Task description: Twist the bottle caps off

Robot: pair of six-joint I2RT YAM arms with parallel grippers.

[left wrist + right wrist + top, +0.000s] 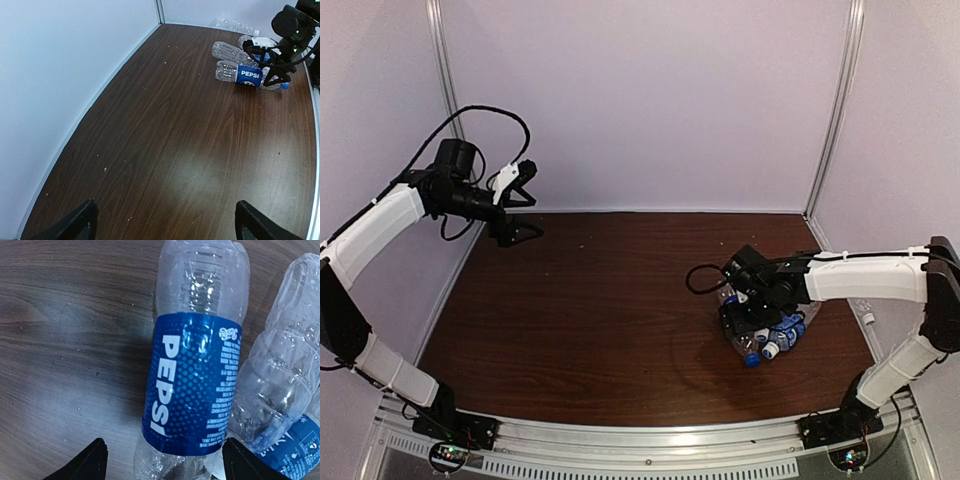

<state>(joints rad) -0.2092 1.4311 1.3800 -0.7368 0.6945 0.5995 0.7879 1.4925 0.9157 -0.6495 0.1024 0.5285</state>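
Observation:
Several clear crinkled bottles (772,332) lie in a cluster at the right of the table. A dark blue cap (751,359) and a white cap (769,352) point toward the near edge. My right gripper (752,318) hangs low over the cluster. In the right wrist view the Pepsi bottle (192,385) lies lengthwise between the open fingers of my right gripper (165,465), with a gap on the left side. Its cap is out of that view. My left gripper (530,203) is raised at the far left, open and empty, and its fingertips (75,225) frame bare wood.
A clear bottle with no label showing lies next to the Pepsi bottle on its right, with a second blue-labelled bottle beyond it. Another clear bottle (232,24) lies against the right-hand wall, apart from the cluster. White walls close in the table (600,310) on three sides.

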